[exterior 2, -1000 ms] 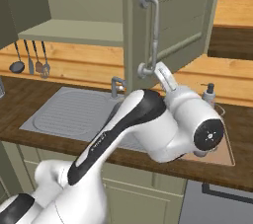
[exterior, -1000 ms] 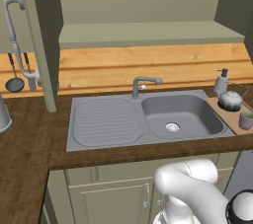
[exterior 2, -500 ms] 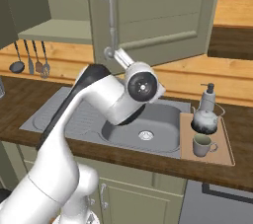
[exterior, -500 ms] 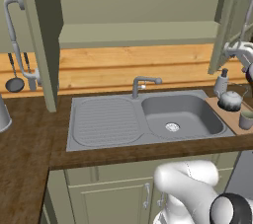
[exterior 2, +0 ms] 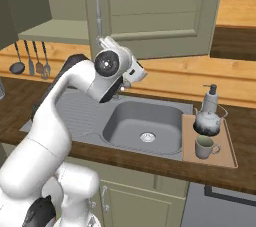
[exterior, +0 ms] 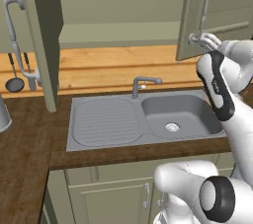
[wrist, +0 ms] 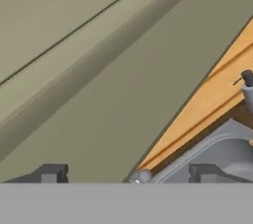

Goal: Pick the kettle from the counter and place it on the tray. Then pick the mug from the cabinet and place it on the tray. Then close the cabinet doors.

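Cabinet doors stand at different angles: the right door (exterior 2: 150, 11) is swung partway across the cabinet (exterior: 113, 6), and the gripper (exterior: 197, 39) sits at the lower end of its long grey bar handle (exterior: 203, 6), though I cannot tell how wide the gripper is. The left door (exterior: 42, 35) stands edge-on, wide open. At the counter's (exterior 2: 235, 176) right end, the pale tray (exterior 2: 222, 158) carries the shiny kettle (exterior 2: 207, 122) with the grey mug (exterior 2: 205, 147) just in front of it.
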